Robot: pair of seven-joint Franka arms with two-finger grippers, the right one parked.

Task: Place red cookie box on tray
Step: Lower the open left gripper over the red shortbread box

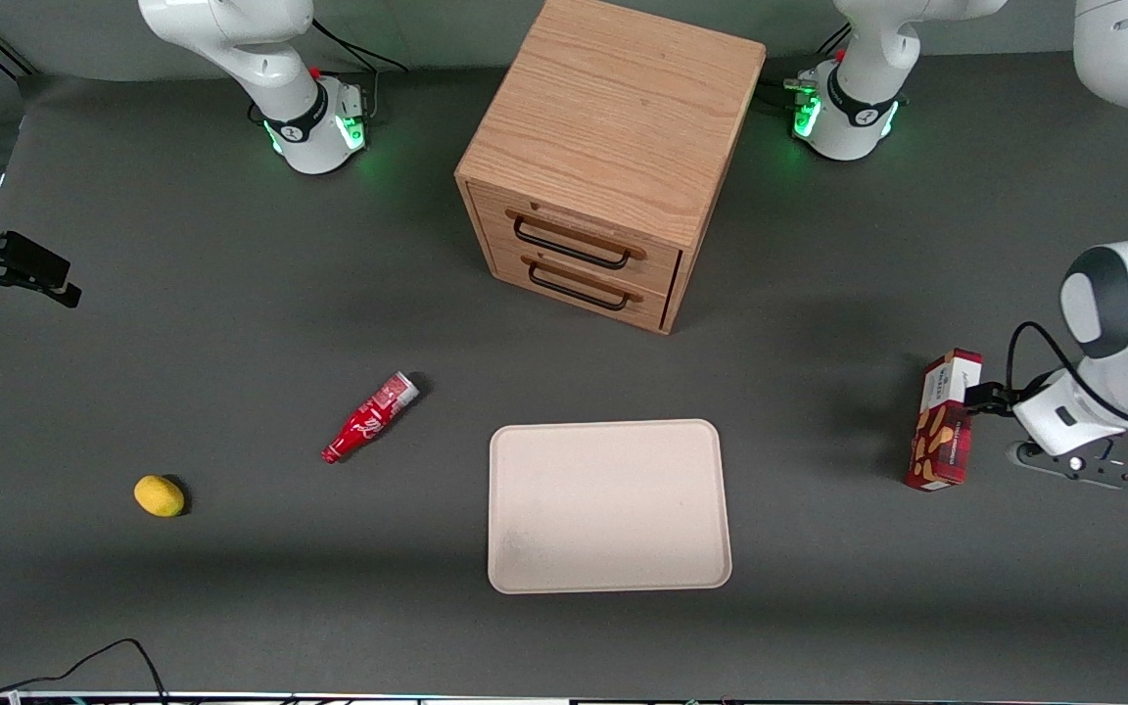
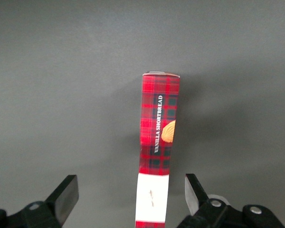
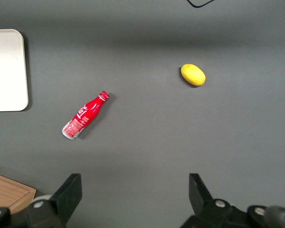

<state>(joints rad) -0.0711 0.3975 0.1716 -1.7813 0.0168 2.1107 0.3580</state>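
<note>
The red cookie box (image 1: 943,421) lies on its narrow edge on the table toward the working arm's end, level with the tray (image 1: 608,504) and well apart from it. Its tartan side with a white band (image 2: 154,142) runs lengthwise away from the wrist camera. My left gripper (image 1: 982,399) is well above the box's white-ended part. In the left wrist view the gripper (image 2: 129,188) is open, one dark finger (image 2: 66,194) on each side of the white band, with table showing between each finger and the box. The beige tray holds nothing.
A wooden two-drawer cabinet (image 1: 613,157) stands farther from the front camera than the tray. A small red bottle (image 1: 370,416) lies beside the tray toward the parked arm's end, and a yellow lemon (image 1: 160,495) lies farther that way.
</note>
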